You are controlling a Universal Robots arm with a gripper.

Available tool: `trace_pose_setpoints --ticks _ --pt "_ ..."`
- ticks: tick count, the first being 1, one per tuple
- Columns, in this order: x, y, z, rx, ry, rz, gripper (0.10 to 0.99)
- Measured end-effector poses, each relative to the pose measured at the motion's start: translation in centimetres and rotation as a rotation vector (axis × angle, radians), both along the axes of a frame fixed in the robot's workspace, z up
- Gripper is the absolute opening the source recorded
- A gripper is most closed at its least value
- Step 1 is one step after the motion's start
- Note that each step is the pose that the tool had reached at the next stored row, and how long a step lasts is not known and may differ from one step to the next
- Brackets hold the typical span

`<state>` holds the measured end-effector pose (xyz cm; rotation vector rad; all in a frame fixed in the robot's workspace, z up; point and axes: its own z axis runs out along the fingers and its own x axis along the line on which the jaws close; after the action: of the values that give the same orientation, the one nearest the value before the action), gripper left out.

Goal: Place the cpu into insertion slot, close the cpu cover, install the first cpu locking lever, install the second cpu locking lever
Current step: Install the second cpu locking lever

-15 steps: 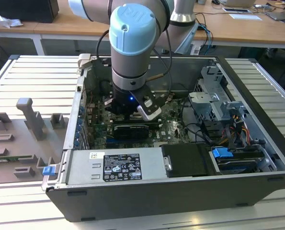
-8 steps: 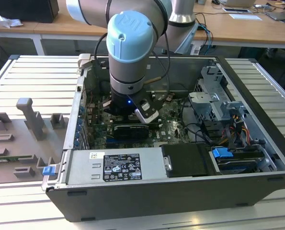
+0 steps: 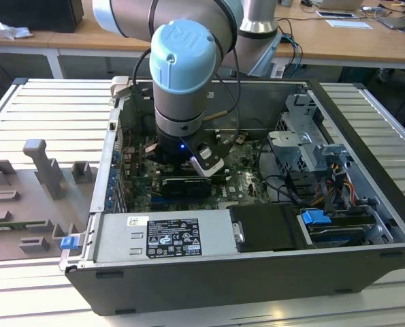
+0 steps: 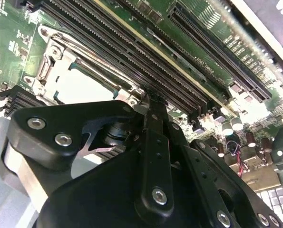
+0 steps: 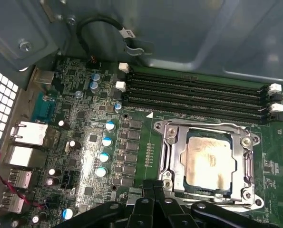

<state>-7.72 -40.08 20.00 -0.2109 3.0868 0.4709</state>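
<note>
The cpu (image 5: 210, 159), a pale beige-silver square, lies in the insertion slot (image 5: 162, 128) on the green board. The silver cpu cover (image 5: 205, 130) is folded down flat around it, and the chip shows through the cover's window. My gripper (image 5: 154, 186) stands low over the board at one corner of the socket, shut with nothing between its black fingers. In the second wrist view the gripper (image 4: 150, 99) reaches the socket's edge beside the cpu (image 4: 82, 88), and a thin metal lever (image 4: 96, 59) runs along that side. The arm (image 3: 182, 75) reaches down into the open computer case.
Long black memory slots (image 5: 193, 95) run beside the socket. Capacitors (image 5: 105, 142) and rear ports (image 5: 29, 133) stand on its other side. A black graphics card (image 3: 185, 185), the power supply (image 3: 168, 235) and the drive cage (image 3: 304, 150) crowd the case. A grey fixture plate (image 3: 32, 197) lies outside it.
</note>
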Motion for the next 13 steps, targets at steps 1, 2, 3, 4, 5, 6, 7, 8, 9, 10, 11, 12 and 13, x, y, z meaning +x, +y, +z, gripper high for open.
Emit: trace_pose_setpoints --ticks 1,2,3,4,5,6,7,8,9,10,11,12,13 --pt "0.0 -0.01 0.35 0.0 0.0002 0.0 0.106" --pt "0.0 -0.01 0.69 -0.001 0.0002 0.0 0.106" --pt "0.0 -0.01 0.95 0.0 0.0002 0.0 0.106" --pt "-0.01 -0.01 1.29 -0.001 0.0002 0.0 0.106" --pt "0.0 -0.01 1.5 -0.001 0.0003 0.0 0.106" --pt "0.0 -0.01 1.74 0.0 0.0002 0.0 0.106" --pt "-0.01 -0.01 2.13 -0.001 0.0002 0.0 0.106" --pt "0.0 -0.01 2.37 0.0 0.0002 0.0 0.106" --pt "-0.01 -0.01 2.56 -0.001 0.0003 0.0 0.106" --pt "-0.01 -0.01 2.79 -0.001 0.0002 0.0 0.106" --pt "0.0 -0.01 3.12 -0.001 0.0003 0.0 0.106" --pt "0.0 -0.01 3.27 -0.001 0.0002 0.0 0.106" --pt "-0.01 -0.01 3.48 -0.001 0.0003 0.0 0.106"
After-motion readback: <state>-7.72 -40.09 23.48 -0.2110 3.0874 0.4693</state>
